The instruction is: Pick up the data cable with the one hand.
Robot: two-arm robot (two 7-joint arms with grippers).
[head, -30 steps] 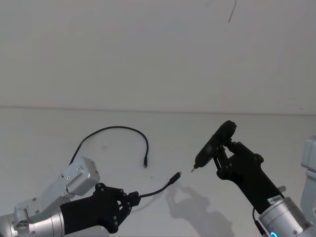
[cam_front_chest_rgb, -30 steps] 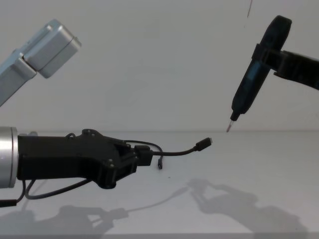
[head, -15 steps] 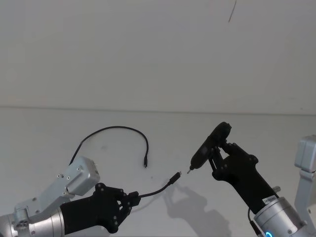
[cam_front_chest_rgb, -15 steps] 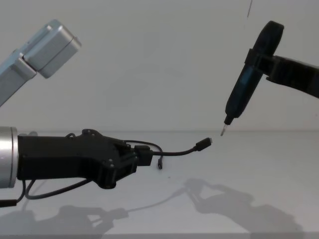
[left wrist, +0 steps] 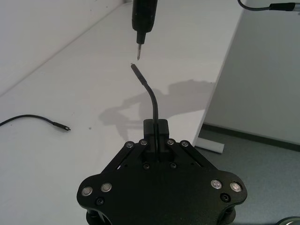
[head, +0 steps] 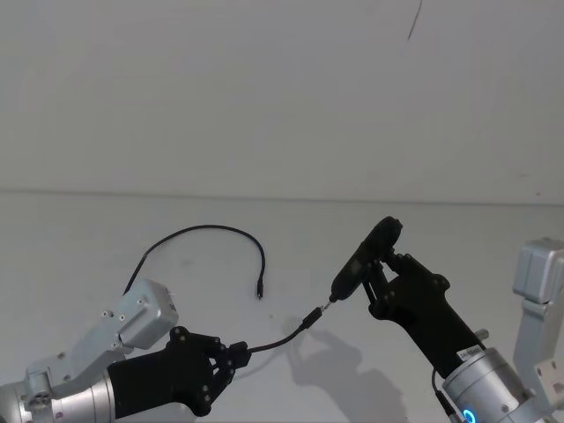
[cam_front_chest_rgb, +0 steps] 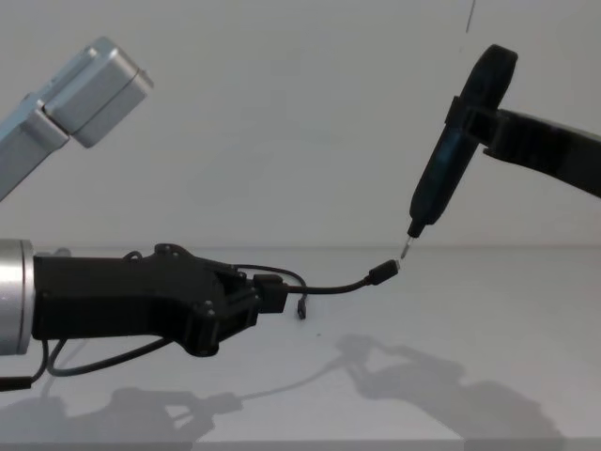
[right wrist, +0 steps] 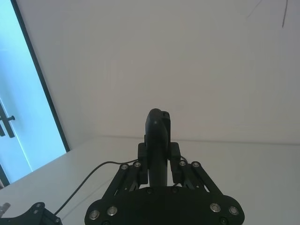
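Above table (head: 106,229), left gripper (cam_front_chest_rgb: 252,305) jaws clamp data cable (head: 278,340) (free plug raised); right gripper (head: 381,284) clasps pen-like tool (cam_front_chest_rgb: 441,169).

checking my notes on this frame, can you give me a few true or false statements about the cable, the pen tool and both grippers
1. The left gripper is shut on a short black lead. True.
2. The data cable hangs in the air. True: its gripped end is held above the table.
3. The right gripper holds a pen-like tool. True.
4. The tool's tip is far from the lead's plug. False: it sits just above it.
5. The right gripper's jaws grip the data cable. False: they clamp the tool.
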